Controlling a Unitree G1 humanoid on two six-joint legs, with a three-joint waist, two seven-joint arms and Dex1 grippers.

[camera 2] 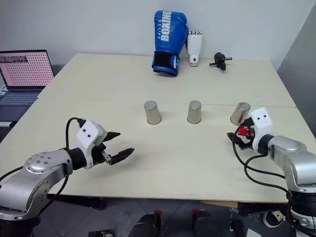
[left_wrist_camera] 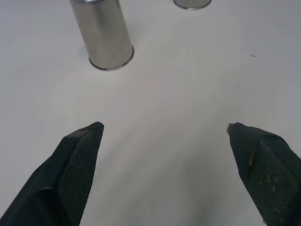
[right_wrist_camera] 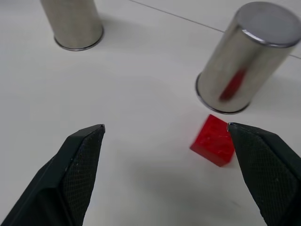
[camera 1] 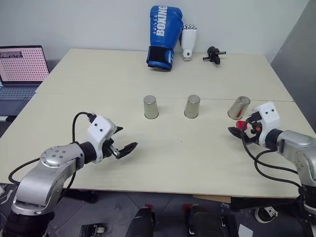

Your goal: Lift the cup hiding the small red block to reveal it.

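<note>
From the head views we saw three metal cups in a row across the desk [camera 1: 163, 158]: the left cup [camera 1: 150, 107], the middle cup [camera 1: 192, 106] and the right cup [camera 1: 239, 107]. The small red block [right_wrist_camera: 213, 140] was mostly masked there by the right gripper [camera 1: 240, 129]; the right wrist view showed it plainly, uncovered on the desk just in front of the right cup's rim. It lay between the right jaws, which stood wide, close to one finger and held by neither. It was a bright red cube with plain faces, reflected in the cup's wall. The left gripper [camera 1: 123, 145] hovered near the left cup, its jaws wide and empty.
</note>
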